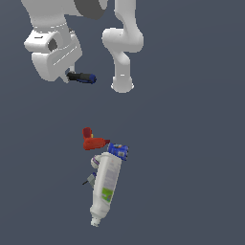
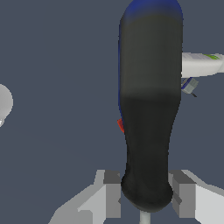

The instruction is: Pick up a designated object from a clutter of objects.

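Exterior view: gripper [image 1: 68,75] holds the screwdriver [image 1: 82,77] high off the worktop [image 1: 191,143] — drill [image 1: 92,140], bottle [image 1: 106,187], can [image 1: 118,151] lie below. Wrist view: fingers [image 2: 112,192] clamped on the screwdriver [image 2: 149,105] handle — bottle [image 2: 201,64] beyond.

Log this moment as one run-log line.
gripper: shut on screwdriver | screwdriver: lifted clear of clutter | drill, white bottle, blue can: lying together | phase: object picked

In the wrist view the screwdriver [image 2: 151,109] hides most of the red drill [image 2: 120,126] and part of the white bottle [image 2: 201,64].
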Tool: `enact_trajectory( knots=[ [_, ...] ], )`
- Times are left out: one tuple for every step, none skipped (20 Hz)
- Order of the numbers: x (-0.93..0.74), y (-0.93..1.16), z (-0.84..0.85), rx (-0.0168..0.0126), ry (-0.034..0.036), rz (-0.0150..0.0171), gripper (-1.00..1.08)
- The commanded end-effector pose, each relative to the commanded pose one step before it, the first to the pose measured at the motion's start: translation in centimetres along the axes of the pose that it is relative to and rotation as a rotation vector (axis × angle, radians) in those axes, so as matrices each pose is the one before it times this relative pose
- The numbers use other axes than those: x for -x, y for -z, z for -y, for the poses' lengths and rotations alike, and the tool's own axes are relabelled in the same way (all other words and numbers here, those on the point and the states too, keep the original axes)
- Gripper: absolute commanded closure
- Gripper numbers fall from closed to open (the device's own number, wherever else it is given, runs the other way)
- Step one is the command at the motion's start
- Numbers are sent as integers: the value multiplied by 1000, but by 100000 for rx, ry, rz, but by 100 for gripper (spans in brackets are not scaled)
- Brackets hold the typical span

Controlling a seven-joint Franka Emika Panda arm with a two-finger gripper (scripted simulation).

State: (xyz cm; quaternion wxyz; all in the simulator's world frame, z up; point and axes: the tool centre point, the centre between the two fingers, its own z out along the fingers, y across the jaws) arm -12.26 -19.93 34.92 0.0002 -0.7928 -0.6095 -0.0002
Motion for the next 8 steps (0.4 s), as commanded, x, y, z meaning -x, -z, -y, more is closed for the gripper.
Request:
enact_trajectory(
  knots=[
    [581, 848, -255, -13, 68, 22, 108],
    [120, 225, -74, 14, 26, 62, 108],
    [122, 169, -67, 0, 0, 0, 108],
    [90, 126, -57, 0, 0, 0, 108],
    [59, 84, -47, 0, 0, 0, 108],
    [30, 44, -37, 0, 0, 0, 108],
    [6, 12, -24, 0, 0, 0, 108],
    [-1, -1, -8, 0, 0, 0, 108]
  ],
)
